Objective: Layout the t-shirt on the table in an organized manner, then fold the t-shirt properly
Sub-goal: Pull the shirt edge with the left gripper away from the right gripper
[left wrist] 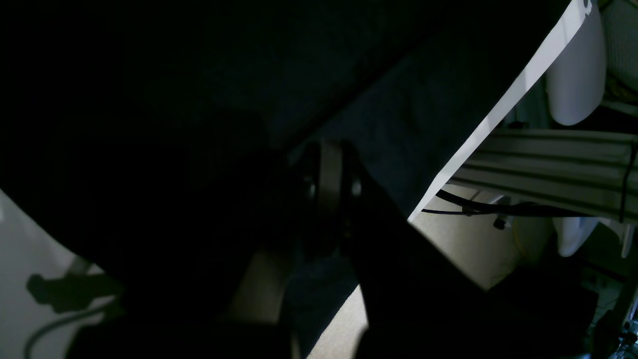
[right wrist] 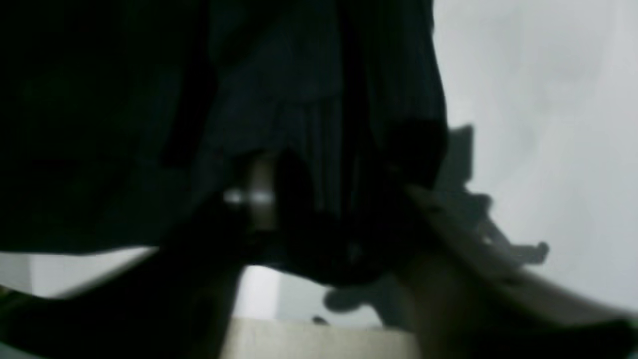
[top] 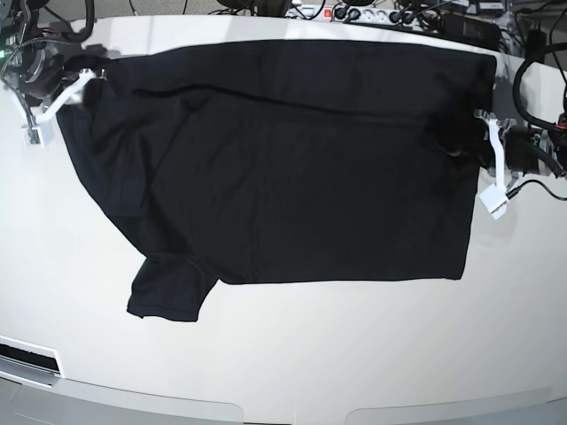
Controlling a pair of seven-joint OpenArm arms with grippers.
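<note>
With the left (top: 483, 146) claw at three o'clock pinching the plain black soft-fabric t-shirt (top: 292, 159) and the right at ten closing on it, I'd pull evenly to flatten it on the glossy white surface (top: 292, 354).

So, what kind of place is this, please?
Probably a robotics lab or workshop. A black t-shirt lies on a large white table, and power strips and tangled cables sit along the far edge.

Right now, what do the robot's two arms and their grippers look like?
In the base view, both arms have dark bodies with black cables. The right gripper and the left gripper have dark fingers and thin white brackets, and a white bracket on the left one ends in a small square tip. No markings are readable.
</note>
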